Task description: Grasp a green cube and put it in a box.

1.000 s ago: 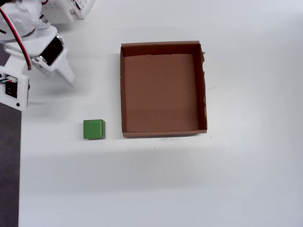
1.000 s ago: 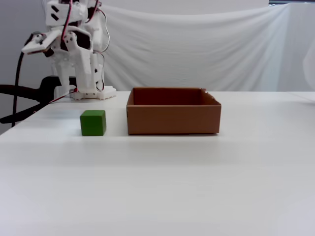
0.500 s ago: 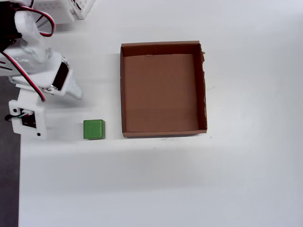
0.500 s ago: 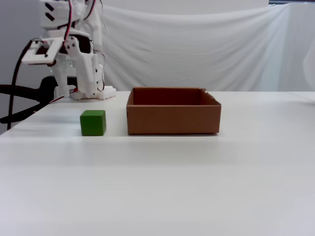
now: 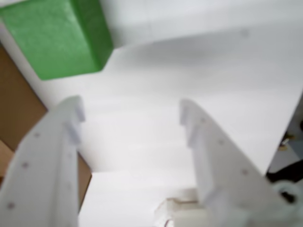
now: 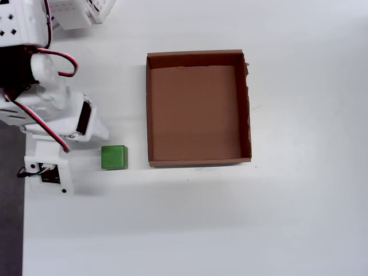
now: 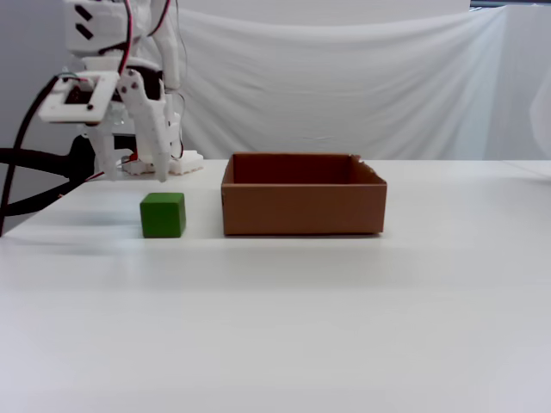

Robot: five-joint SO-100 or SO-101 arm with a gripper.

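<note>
While the gripper [image 7: 133, 176] hangs above the table with nothing in it, these are the particulars:

Jaws: apart, both white fingers [image 5: 52, 151] spread wide in the wrist view with bare table between them.

Green cube [image 6: 114, 157]: flat on the table [image 6: 230, 224], near its left edge in the overhead view, just beside the box's near-left corner but apart from it. In the wrist view it sits at the top left, outside the gap between the fingers.

Box [image 6: 199, 107]: empty, open side up, about mid-table.

Step in hand: the approach to the cube, judging by the gripper's place just to the cube's side and raised off the table in the fixed view.

How to do it well: bring the open fingers squarely over the cube first, so it is centred in the gap, then descend straight. Keep the finger on the box side clear of the cardboard wall, and close on two opposite flat faces, low enough that the cube does not tip or slide away.
</note>
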